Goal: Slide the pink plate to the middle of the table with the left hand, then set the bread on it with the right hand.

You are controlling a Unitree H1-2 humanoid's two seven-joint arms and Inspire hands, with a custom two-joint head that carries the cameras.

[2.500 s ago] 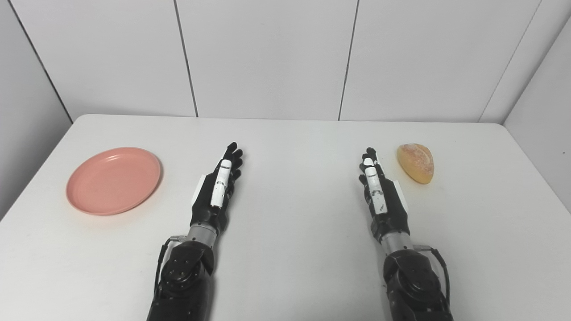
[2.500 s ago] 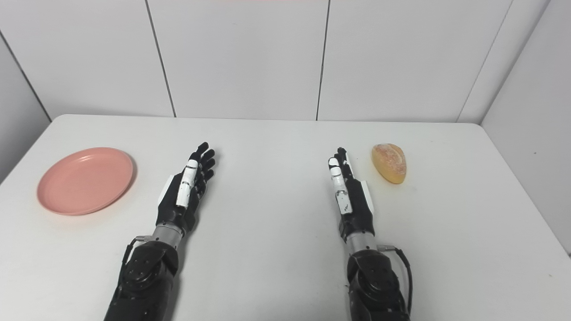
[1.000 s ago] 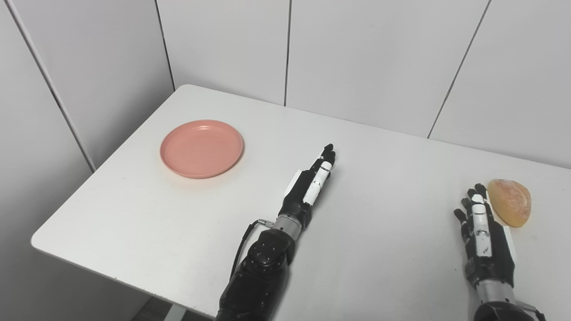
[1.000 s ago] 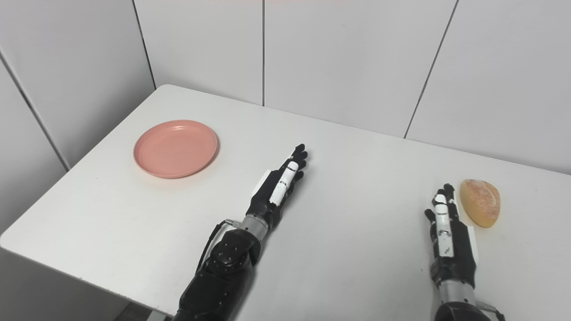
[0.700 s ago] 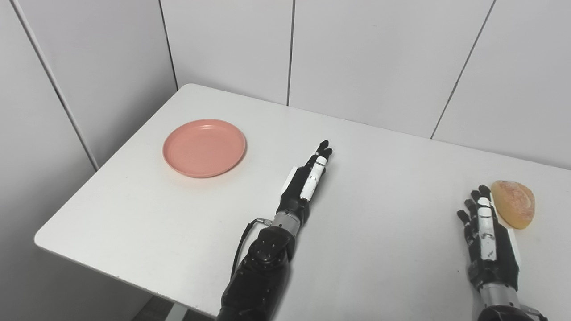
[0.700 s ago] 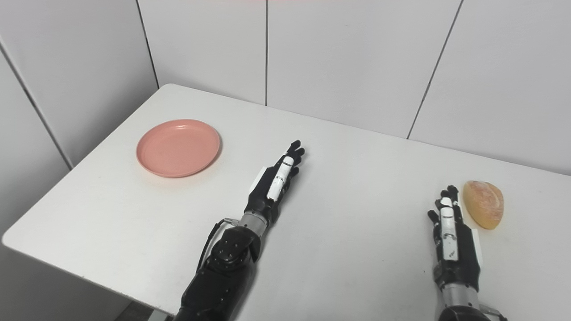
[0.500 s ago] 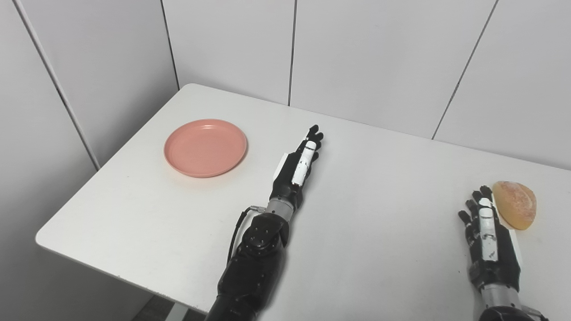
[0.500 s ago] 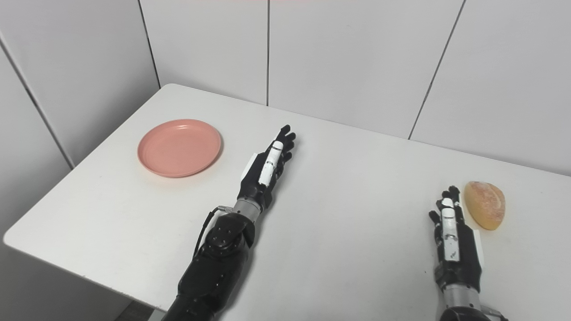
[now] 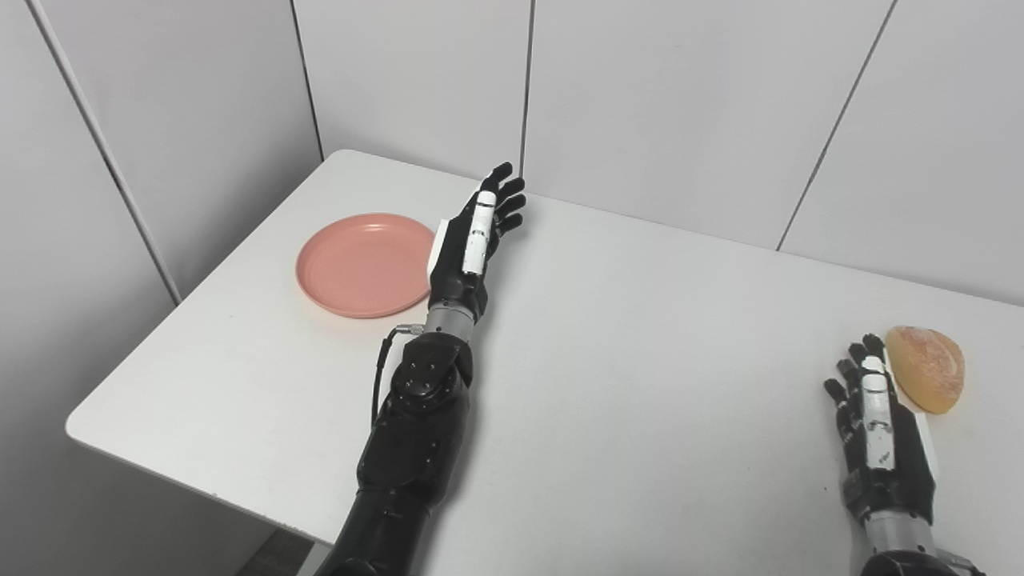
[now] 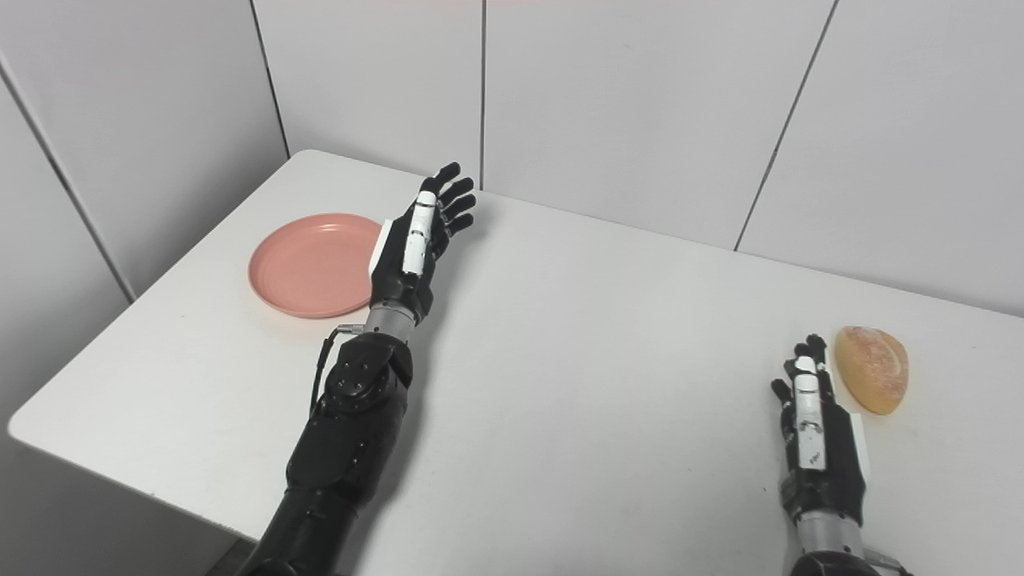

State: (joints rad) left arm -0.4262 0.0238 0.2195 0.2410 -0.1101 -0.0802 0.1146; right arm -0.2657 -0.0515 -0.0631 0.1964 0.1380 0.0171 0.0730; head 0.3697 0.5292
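Observation:
The pink plate [image 9: 360, 264] lies flat near the far left corner of the white table [image 9: 640, 384]. My left hand [image 9: 472, 240] is open, fingers spread, raised just right of the plate's right rim and covering a bit of it. The bread [image 9: 926, 369], a golden roll, lies at the right side of the table. My right hand [image 9: 880, 444] is open and rests on the table just left of and nearer than the bread. It is apart from the bread or barely touching it.
White wall panels [image 9: 656, 104] stand close behind the table's far edge and along its left side. The table's front left edge [image 9: 208, 496] drops off near my left arm.
My left hand has lifted and moved forward and left, from mid-table to beside the plate's right rim. The camera turned left earlier. The right hand, plate and bread stay put.

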